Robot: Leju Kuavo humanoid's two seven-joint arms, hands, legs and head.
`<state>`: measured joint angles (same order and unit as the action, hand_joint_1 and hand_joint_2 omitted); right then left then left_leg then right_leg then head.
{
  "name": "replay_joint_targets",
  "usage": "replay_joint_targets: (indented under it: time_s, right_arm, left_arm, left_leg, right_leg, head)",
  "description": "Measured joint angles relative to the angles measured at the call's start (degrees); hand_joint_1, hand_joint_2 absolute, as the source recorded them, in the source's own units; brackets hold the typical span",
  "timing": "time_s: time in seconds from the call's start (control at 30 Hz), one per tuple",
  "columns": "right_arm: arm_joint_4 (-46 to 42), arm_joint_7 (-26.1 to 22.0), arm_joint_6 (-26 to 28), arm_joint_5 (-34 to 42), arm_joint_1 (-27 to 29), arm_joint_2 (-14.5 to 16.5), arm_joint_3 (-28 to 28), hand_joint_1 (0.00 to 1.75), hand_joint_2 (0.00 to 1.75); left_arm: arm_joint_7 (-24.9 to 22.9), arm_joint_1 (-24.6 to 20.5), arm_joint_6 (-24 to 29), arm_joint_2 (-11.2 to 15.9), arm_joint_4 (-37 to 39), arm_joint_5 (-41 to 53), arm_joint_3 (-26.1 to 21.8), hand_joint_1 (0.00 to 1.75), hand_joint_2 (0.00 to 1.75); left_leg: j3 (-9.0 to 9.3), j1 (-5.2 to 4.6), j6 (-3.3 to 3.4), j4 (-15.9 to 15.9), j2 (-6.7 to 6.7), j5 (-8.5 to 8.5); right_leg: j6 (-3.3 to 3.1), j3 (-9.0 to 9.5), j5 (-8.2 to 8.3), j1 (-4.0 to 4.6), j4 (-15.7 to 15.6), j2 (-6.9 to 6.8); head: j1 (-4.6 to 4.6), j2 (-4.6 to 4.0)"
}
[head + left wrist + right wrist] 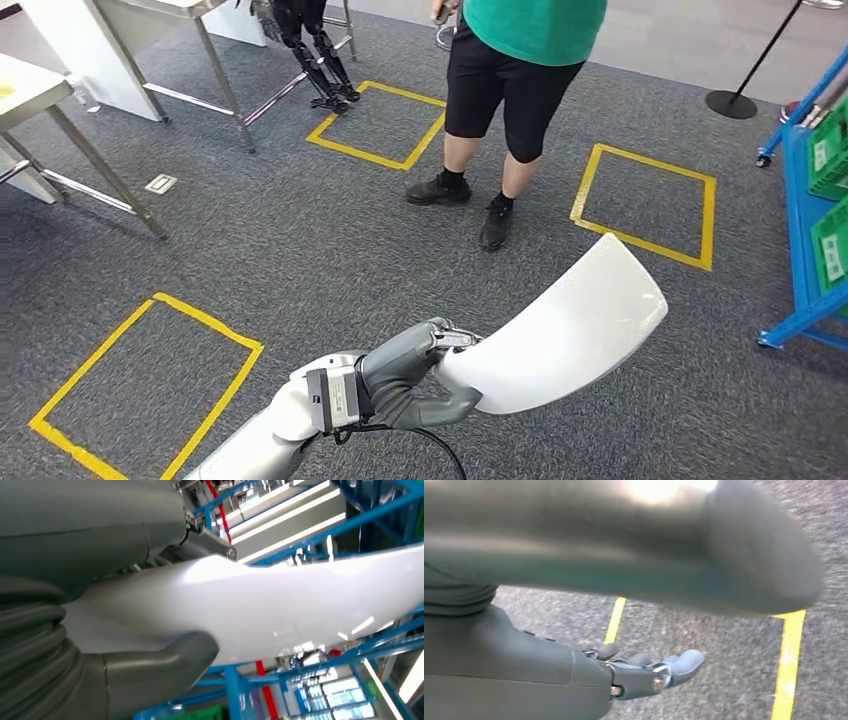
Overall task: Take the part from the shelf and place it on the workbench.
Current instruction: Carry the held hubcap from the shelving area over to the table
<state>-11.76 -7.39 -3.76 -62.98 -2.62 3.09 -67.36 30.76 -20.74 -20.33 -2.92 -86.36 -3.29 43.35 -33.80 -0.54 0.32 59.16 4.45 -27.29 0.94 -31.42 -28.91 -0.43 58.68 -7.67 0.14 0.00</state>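
Left hand [420, 375] clasping one end of the curved white part [565, 330], held out over the grey carpet [300, 250]; part judged light, stiff and glossy, hence slippery, best gripped near its narrow end; right hand [644, 672] hanging empty, fingers loosely extended.

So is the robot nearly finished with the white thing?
About halfway. Done: the white part is off the blue shelf and held by the left hand. In hand: carrying it over the carpet. Left: setting it on a workbench; a metal table stands far left.
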Motion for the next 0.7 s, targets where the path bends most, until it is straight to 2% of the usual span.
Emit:
replay_joint_targets:
  time_s: [0.03, 0.07, 0.1, 0.13, 0.17, 0.2, 0.23, 0.27, 0.3, 0.33, 0.37, 0.4, 0.43, 0.47, 0.53, 0.57, 0.6, 0.63, 0.67, 0.7]
  right_arm:
    - [0.0, -0.1, 0.0, -0.1, -0.1, 0.0, 0.0, 0.0, 0.0]
    - [0.0, -0.2, 0.0, -0.1, -0.2, 0.0, 0.0, 0.0, 0.0]
    - [0.0, -0.5, -0.1, -0.2, -0.3, -0.1, 0.0, 0.0, 0.0]
    - [0.0, -0.8, -0.4, -0.2, -0.4, -0.1, 0.0, 0.0, 0.0]
    - [0.0, -1.1, -0.7, -0.2, -0.3, -0.1, 0.0, 0.0, 0.0]
    - [0.0, -1.4, -1.0, -0.2, -0.3, -0.1, 0.0, 0.0, 0.0]
    - [0.0, -1.7, -1.2, -0.2, -0.2, -0.2, 0.0, 0.0, 0.0]
    - [0.0, -1.8, -1.2, -0.2, -0.2, -0.2, 0.0, 0.0, 0.0]
    - [0.0, -1.9, -1.2, -0.2, -0.2, -0.2, 0.0, 0.0, 0.0]
    - [0.0, -1.9, -1.2, -0.2, -0.2, -0.3, 0.0, 0.0, 0.0]
    - [0.0, -1.8, -1.2, -0.2, -0.3, -0.3, 0.0, 0.0, 0.0]
    - [0.0, -1.7, -1.2, -0.2, -0.3, -0.3, 0.0, 0.0, 0.0]
    - [0.0, -1.5, -1.2, -0.2, -0.3, -0.4, 0.0, 0.0, 0.0]
    - [0.0, -1.3, -1.2, -0.2, -0.3, -0.4, 0.0, 0.0, 0.0]
    - [0.0, -1.0, -1.2, -0.2, -0.4, -0.4, 0.0, 0.0, 0.0]
    - [0.0, -1.0, -1.2, -0.2, -0.5, -0.4, 0.0, 0.0, 0.0]
    - [0.0, -1.0, -1.2, -0.2, -0.6, -0.4, 0.0, 0.0, 0.0]
    - [0.0, -1.0, -1.2, -0.2, -0.6, -0.4, 0.0, 0.0, 0.0]
    - [0.0, -1.0, -1.2, -0.2, -0.5, -0.4, 0.0, 0.0, 0.0]
    - [0.0, -1.0, -1.1, -0.2, -0.4, -0.4, 0.0, 0.0, 0.0]
  left_arm:
    - [-0.2, 0.0, 0.0, -0.1, -0.2, 0.2, 0.0, 1.75, 1.75]
    - [-0.5, -0.1, -0.1, -0.2, -0.4, 0.4, 0.0, 1.75, 1.75]
    - [-0.8, -0.3, -0.3, -0.3, -0.5, 0.5, 0.0, 1.75, 1.75]
    - [-1.0, -0.5, -0.7, -0.5, -0.6, 0.5, 0.0, 1.75, 1.75]
    - [-1.2, -0.8, -1.0, -0.6, -0.5, 0.5, 0.0, 1.75, 1.75]
    - [-1.3, -1.0, -1.4, -0.8, -0.4, 0.4, 0.0, 1.75, 1.75]
    - [-1.4, -1.1, -1.6, -1.0, -0.2, 0.3, 0.0, 1.75, 1.75]
    - [-1.4, -1.1, -1.8, -1.1, 0.1, 0.2, 0.0, 1.75, 1.75]
    - [-1.4, -1.2, -2.0, -1.2, 0.3, 0.1, 0.0, 1.75, 1.75]
    - [-1.4, -1.3, -2.1, -1.4, 0.6, 0.1, 0.0, 1.75, 1.75]
    - [-1.5, -1.6, -2.2, -1.7, 0.8, 0.0, 0.0, 1.75, 1.75]
    - [-1.5, -1.8, -2.3, -2.0, 1.0, 0.0, 0.0, 1.75, 1.75]
    - [-1.6, -2.1, -2.4, -2.3, 1.1, 0.0, 0.0, 1.75, 1.75]
    - [-1.7, -2.3, -2.5, -2.5, 1.2, 0.0, 0.0, 1.75, 1.75]
    - [-1.9, -2.5, -2.7, -2.6, 1.4, 0.0, 0.0, 1.75, 1.75]
    - [-1.9, -2.5, -2.8, -2.6, 1.6, 0.0, 0.0, 1.75, 1.75]
    - [-2.0, -2.6, -3.0, -2.6, 1.7, -0.1, 0.0, 1.75, 1.75]
    - [-2.0, -2.7, -3.1, -2.6, 1.8, -0.1, 0.0, 1.75, 1.75]
    - [-2.0, -2.8, -3.2, -2.7, 1.9, -0.2, 0.0, 1.75, 1.75]
    - [-2.0, -2.9, -3.3, -2.7, 2.0, -0.2, 0.1, 1.75, 1.75]
  left_leg:
    - [0.04, 0.02, 0.4, -0.1, -0.86, 0.16]
    - [0.12, 0.11, 0.77, -0.4, -1.66, 0.36]
    - [0.2, 0.29, 1.16, -0.6, -2.44, 0.62]
    - [0.28, 0.51, 1.48, -0.8, -3.22, 0.86]
    - [0.16, 0.59, 1.65, -0.8, -3.99, 0.99]
    - [0.06, 0.62, 1.77, -0.8, -4.81, 1.08]
    - [-0.02, 0.61, 1.78, -0.8, -5.7, 1.13]
    - [-0.06, 0.59, 1.77, -0.7, -6.6, 1.16]
    - [-0.09, 0.6, 1.72, -0.6, -7.52, 1.19]
    - [-0.09, 0.63, 1.63, -0.4, -8.42, 1.19]
    - [-0.13, 0.68, 1.48, -0.2, -9.26, 1.19]
    - [-0.27, 0.63, 1.21, -0.1, -10.07, 1.18]
    - [-0.47, 0.61, 0.85, 0.1, -10.83, 1.23]
    - [-0.7, 0.63, 0.43, 0.0, -11.51, 1.34]
    - [-1.12, 0.79, -0.47, -0.3, -12.76, 1.71]
    - [-1.3, 0.84, -0.8, -0.2, -12.48, 1.67]
    - [-1.74, 0.77, -1.06, 0.6, -11.28, 1.1]
    - [-2.65, 0.69, -1.28, 2.4, -9.53, -0.18]
    - [-4.01, 0.65, -1.41, 5.5, -7.45, -2.06]
    - [-5.78, 0.65, -1.56, 9.4, -6.03, -4.15]
  right_leg:
    - [0.35, 0.18, -0.09, -0.05, -0.1, -0.65]
    - [0.73, 0.32, -0.43, -0.21, 0.2, -0.26]
    - [1.04, 0.02, -1.31, -0.37, 1.3, 1.06]
    - [1.31, -0.87, -2.76, -0.52, 3.6, 2.94]
    - [1.51, -2.32, -4.58, -0.66, 6.9, 5.12]
    - [1.62, -4.25, -6.37, -0.67, 10.8, 6.43]
    - [1.69, -5.99, -7.45, -0.64, 14.0, 7.04]
    - [1.7, -7.03, -7.45, -0.61, 15.7, 7.28]
    - [1.65, -7.04, -6.28, -0.61, 15.1, 7.44]
    - [1.58, -5.99, -4.22, -0.66, 12.3, 7.78]
    - [1.51, -4.26, -2.01, -0.81, 8.3, 8.9]
    - [1.48, -2.66, -0.5, -0.91, 4.5, 10.19]
    - [1.4, -1.55, 0.34, -0.98, 1.9, 11.22]
    - [1.25, -1.04, 0.53, -0.95, 0.5, 11.87]
    - [0.6, -1.04, 0.6, -0.8, 0.2, 10.9]
    - [0.16, -1.0, 0.78, -0.82, 0.0, 10.19]
    - [-0.29, -0.97, 0.93, -0.88, -0.1, 9.49]
    - [-0.67, -0.95, 1.05, -0.92, -0.3, 8.72]
    - [-0.94, -0.96, 1.06, -0.8, -0.3, 7.92]
    - [-1.12, -1.0, 1.0, -0.68, -0.3, 7.08]
  head:
    - [0.01, 0.0]
    - [0.05, 0.0]
    - [0.12, 0.0]
    - [0.25, 0.0]
    - [0.42, 0.0]
    - [0.55, 0.0]
    - [0.64, 0.0]
    - [0.69, 0.0]
    - [0.72, 0.0]
    - [0.75, 0.0]
    - [0.8, 0.0]
    - [0.84, 0.0]
    - [0.87, 0.0]
    - [0.89, 0.0]
    - [0.86, 0.0]
    - [0.84, 0.0]
    - [0.67, 0.0]
    - [0.45, 0.0]
    - [0.24, 0.0]
    - [0.03, 0.0]
